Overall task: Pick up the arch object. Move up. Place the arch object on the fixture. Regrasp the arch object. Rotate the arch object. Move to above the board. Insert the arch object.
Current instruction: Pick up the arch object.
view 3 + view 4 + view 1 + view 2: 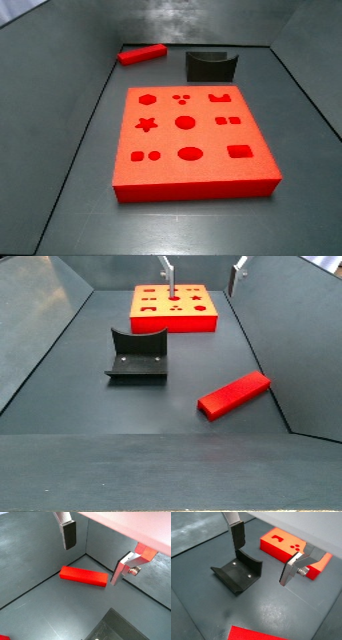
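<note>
The arch object (83, 576) is a slim bright red bar lying flat on the grey floor near a wall corner; it also shows in both side views (140, 53) (234, 393) and in a wrist view (258, 634). The dark fixture (238, 574) with its curved notch stands on the floor between bar and board, seen in both side views (209, 66) (138, 356). The red-orange board (187, 140) with shaped cutouts lies flat (174, 308) (291, 549). My gripper (91, 566) (260, 567) (202, 276) hangs high above the floor, open and empty, touching nothing.
Grey walls enclose the floor on all sides (54, 316) (301, 60). The bar lies close to a wall seam (87, 557). A part of the fixture's top (117, 629) shows in a wrist view.
</note>
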Motion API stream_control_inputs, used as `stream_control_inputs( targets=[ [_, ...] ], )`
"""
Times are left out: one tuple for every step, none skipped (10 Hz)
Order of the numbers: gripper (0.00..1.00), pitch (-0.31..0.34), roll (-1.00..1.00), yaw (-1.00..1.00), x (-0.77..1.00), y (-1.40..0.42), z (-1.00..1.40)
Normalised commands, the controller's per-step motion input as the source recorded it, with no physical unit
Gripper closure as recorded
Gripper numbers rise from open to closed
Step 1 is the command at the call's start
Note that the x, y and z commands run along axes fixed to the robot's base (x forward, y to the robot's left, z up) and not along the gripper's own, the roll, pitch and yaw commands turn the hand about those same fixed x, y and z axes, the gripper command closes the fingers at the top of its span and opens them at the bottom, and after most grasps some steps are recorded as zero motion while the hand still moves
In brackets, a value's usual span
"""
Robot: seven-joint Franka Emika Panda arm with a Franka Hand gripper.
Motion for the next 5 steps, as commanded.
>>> stream_control_inputs(
  targets=[
    [0.00,0.000,0.00,-1.00,0.00,0.00,-0.78],
    [0.00,0.000,0.00,-1.00,0.00,0.01,-0.78],
    [0.00,0.000,0.00,-1.00,0.00,0.05,-0.82],
    [0.00,0.021,0.00,-0.98,-0.03,0.15,-0.88],
    [0.00,0.026,0.00,-0.90,-0.08,0.23,-0.93]
  ],
)
